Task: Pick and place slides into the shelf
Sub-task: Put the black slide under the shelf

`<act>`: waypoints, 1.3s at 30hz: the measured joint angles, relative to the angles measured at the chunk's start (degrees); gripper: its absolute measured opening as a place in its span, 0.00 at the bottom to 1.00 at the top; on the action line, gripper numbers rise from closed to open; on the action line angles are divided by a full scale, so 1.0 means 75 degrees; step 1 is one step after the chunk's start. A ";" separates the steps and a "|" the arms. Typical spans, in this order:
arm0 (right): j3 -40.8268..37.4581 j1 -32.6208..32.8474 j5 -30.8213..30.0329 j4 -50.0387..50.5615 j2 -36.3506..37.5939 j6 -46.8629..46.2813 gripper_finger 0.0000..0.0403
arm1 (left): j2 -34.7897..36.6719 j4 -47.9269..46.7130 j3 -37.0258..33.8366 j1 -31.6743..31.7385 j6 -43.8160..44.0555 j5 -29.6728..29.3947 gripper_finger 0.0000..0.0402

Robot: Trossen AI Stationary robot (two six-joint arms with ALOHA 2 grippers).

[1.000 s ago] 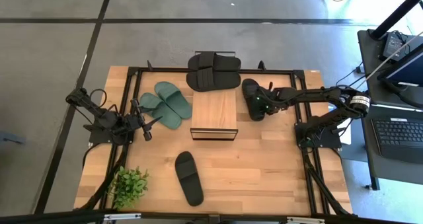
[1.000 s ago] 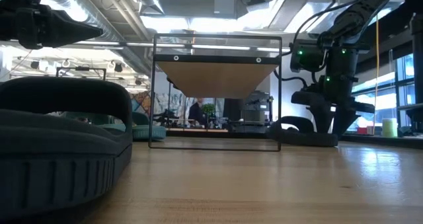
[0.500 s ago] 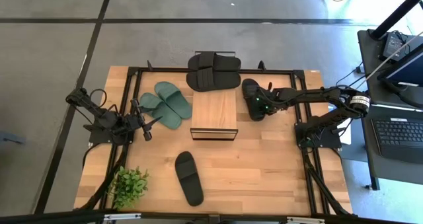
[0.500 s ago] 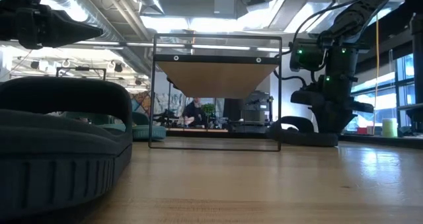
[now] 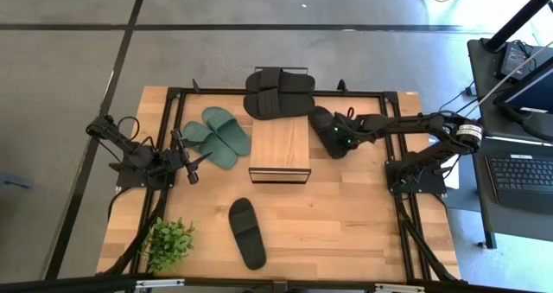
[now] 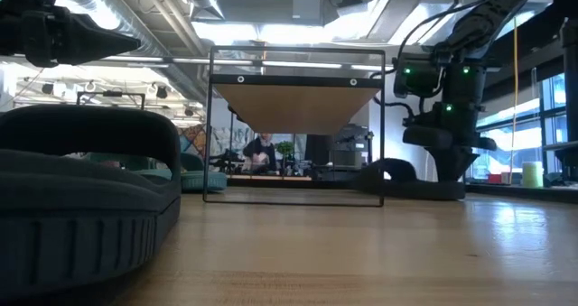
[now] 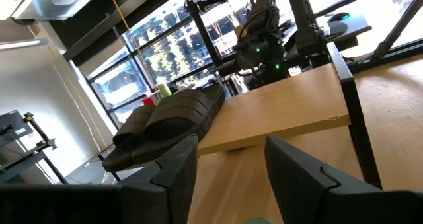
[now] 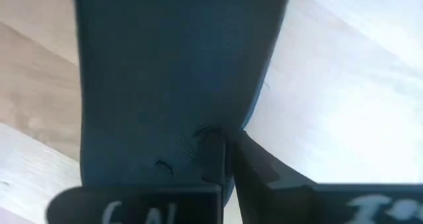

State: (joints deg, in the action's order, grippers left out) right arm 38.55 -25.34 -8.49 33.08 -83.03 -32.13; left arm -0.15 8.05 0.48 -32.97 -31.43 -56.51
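Note:
A black slide (image 5: 324, 122) lies on the table just right of the shelf (image 5: 280, 148), a wooden plank on a thin black frame. My right gripper (image 5: 342, 139) stands over it, pointing steeply down and shut on it. Two more black slides (image 5: 278, 92) lie side by side on the far end of the shelf's top. A green pair (image 5: 220, 130) lies left of the shelf, and one black slide (image 5: 247, 232) lies near the front. My left gripper (image 5: 195, 162) waits open at the table's left, level, with nothing between its fingers. My right gripper pinches a thin part of the black slide (image 8: 198, 135) between its two fingers (image 8: 254, 171), on the slide's right side. Strap or sole rim, I cannot tell. The fingers come steeply from above, slanting in from the table's right. The slide (image 6: 397, 181) rests on the table.
A small potted plant (image 5: 168, 241) stands at the near left corner. A black metal rail (image 5: 285, 92) runs around the table top. Bare wood lies between the shelf and the near edge, right of the single black slide.
My right gripper has shut on the black slide and rolled a little about its own axis. The slide has turned and slid slightly toward the shelf, staying on the table.

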 joint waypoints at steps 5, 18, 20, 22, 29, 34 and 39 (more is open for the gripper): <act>0.0491 -0.0036 -0.0088 0.0235 -0.0013 0.1005 0.02 | -0.0002 0.0000 -0.0001 0.0000 -0.0001 0.0002 0.42; 0.1250 -0.0414 -0.0648 0.0755 0.0001 0.4606 0.02 | 0.0001 0.0003 0.0001 -0.0003 -0.0001 0.0000 0.42; 0.1261 -0.0514 -0.0767 0.0581 0.0004 0.5049 0.02 | 0.0001 0.0003 -0.0001 0.0000 -0.0001 0.0002 0.42; 0.1267 -0.0619 -0.1030 0.0448 0.0007 0.5369 0.02 | 0.0000 0.0003 -0.0001 -0.0002 -0.0001 0.0000 0.42; 0.1270 -0.1093 -0.1319 -0.0027 0.0013 0.6348 0.02 | -0.0002 0.0003 0.0000 0.0000 -0.0001 0.0000 0.42; 0.1270 -0.1410 -0.0765 -0.0439 -0.0009 0.7105 0.02 | 0.0001 0.0003 0.0000 -0.0001 -0.0001 0.0000 0.42; 0.1272 -0.1749 -0.0259 -0.0860 -0.0317 0.7350 0.02 | 0.0000 0.0003 -0.0001 0.0000 -0.0001 0.0000 0.42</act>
State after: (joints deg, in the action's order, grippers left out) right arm 48.10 -38.46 -10.43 26.63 -85.41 22.99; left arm -0.15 8.08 0.47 -32.97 -31.44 -56.51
